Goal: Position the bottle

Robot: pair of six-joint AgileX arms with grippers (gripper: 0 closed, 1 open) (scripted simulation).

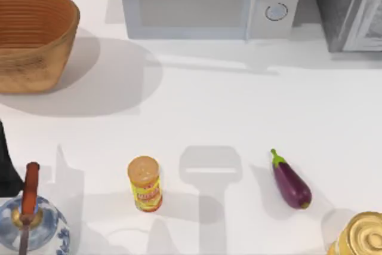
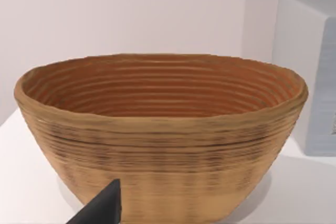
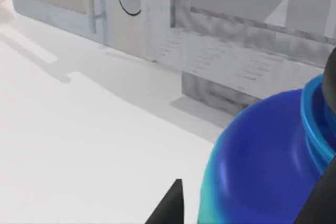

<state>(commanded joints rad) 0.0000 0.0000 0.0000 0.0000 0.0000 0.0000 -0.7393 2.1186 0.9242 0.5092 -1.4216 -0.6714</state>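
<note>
Table (image 1: 239, 106): smooth white, matte.
Basket (image 2: 163, 129): ribbed woven oval bowl.
Bottle (image 3: 262, 166): glossy rounded blue shoulder, between right gripper (image 3: 247, 203) fingers, gripped.
Left gripper: grip cannot be told.

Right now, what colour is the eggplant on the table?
Dark glossy purple with a green stem; the eggplant shows best in the top view.

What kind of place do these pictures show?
Probably a kitchen counter, rendered in simulation: a microwave stands at the back, with a woven basket and an eggplant on the white table.
</note>
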